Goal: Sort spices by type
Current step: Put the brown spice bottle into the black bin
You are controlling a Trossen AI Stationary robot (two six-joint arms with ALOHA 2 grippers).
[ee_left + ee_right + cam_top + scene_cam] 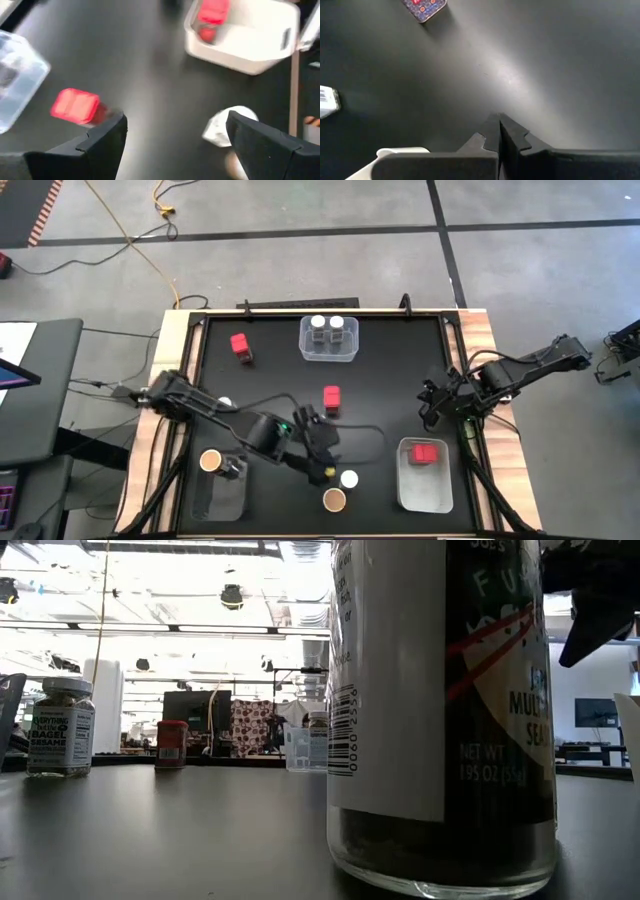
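The black table [390, 370] carries three rectangular plastic bins: at twelve o'clock one [329, 340] holding two white-lidded jars [327, 325]. The left gripper [322, 448], jaws wide and empty, hangs at six o'clock beside a white-lidded jar [349, 478]. The right gripper [430, 412] is closed, at three o'clock.

left end effector [175, 145] open above desk [150, 75] | white-lidded jar [225, 127] between fingers | red box [75, 106] beside | bin [250, 47] holds red box [212, 12]

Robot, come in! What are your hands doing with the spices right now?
Left gripper open above white-lid jar. Right gripper shut, idle at table edge. Nothing blocking.
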